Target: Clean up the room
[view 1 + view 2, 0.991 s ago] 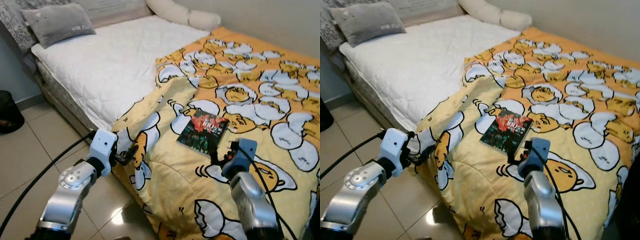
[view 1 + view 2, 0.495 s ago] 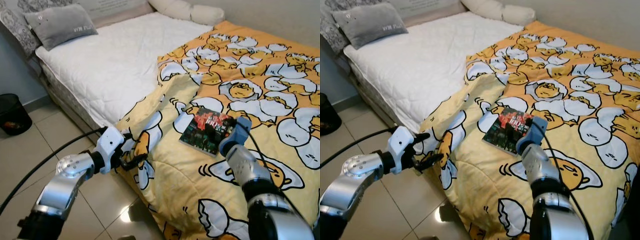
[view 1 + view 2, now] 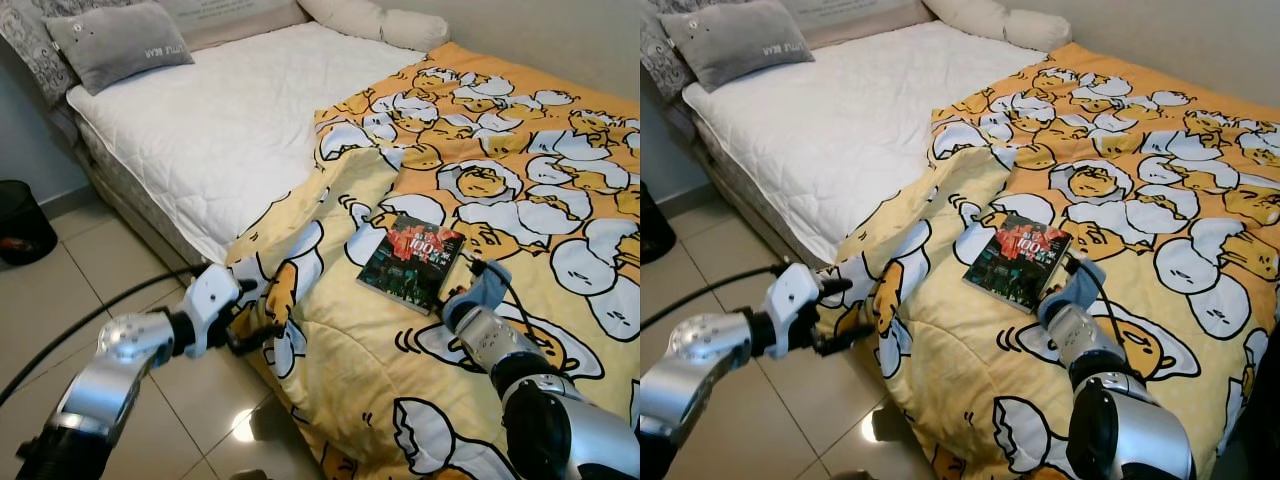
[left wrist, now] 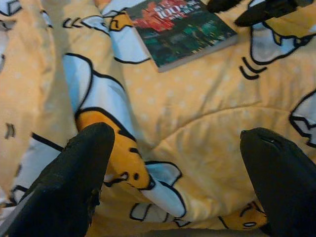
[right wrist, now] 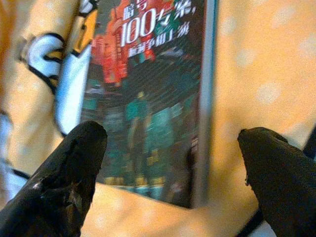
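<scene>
Book point(image 3: 411, 263) lay flat near the blanket's point(image 3: 520, 200) middle — right gripper point(image 5: 173, 163) spread wide, straddling its near corner; left gripper point(image 3: 252, 318) spread too.

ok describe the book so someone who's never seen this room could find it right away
Start at the bed, half bare white mattress, half covered by a yellow cartoon-egg blanket. The book lies flat on that blanket well in from the bed's front edge, just ahead of the right gripper. Its dark green-and-red cover is the only dark patch on the yellow.

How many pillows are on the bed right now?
2. A grey pillow lies at the head of the bed on the white mattress, and a cream bolster pillow lies along the far wall. Others may sit out of frame.
</scene>
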Tool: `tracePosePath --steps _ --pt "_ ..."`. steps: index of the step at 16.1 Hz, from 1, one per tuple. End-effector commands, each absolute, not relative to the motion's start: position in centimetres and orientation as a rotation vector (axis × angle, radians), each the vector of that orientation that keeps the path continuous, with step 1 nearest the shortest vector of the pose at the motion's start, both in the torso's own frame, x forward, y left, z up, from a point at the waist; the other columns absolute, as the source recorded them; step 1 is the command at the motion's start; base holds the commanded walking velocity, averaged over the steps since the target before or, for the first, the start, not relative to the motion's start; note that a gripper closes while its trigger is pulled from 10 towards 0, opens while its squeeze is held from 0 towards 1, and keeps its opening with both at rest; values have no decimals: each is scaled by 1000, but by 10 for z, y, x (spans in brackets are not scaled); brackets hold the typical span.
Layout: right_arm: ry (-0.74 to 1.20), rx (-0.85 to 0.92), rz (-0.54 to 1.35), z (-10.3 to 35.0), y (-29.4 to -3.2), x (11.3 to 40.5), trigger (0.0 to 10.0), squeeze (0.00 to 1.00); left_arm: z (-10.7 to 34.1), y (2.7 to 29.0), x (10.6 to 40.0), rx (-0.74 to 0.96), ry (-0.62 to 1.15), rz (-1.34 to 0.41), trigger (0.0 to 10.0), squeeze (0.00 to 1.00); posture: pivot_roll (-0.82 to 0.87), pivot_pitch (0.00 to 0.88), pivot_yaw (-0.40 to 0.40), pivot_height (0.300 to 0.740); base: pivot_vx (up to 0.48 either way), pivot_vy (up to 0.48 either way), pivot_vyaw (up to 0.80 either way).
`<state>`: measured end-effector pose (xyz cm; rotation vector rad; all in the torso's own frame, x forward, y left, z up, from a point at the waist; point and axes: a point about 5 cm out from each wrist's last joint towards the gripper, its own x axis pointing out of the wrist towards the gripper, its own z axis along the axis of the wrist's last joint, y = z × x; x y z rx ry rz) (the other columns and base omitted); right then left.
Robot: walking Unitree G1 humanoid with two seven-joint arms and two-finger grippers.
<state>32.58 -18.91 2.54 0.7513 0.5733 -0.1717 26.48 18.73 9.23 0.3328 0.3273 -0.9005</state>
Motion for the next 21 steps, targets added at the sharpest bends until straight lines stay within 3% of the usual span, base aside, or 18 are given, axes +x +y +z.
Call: tracePosePath --steps 1,12,19,21 --pt "540 814 -147 34 -185 333 10000 0 97 186 265 358 311 -914 10000 290 216 0 -32 740 0 0 0" --pt "617 793 -210 16 -175 321 10000 0 99 183 263 358 302 -916 10000 294 238 0 -29 740 0 0 0" --pt "742 801 -319 -12 -162 296 10000 0 101 175 255 373 324 -986 10000 294 291 0 -9 740 0 0 0" --pt "699 892 -359 -15 -162 293 10000 0 103 172 247 382 337 -1022 10000 294 324 0 -9 740 0 0 0"
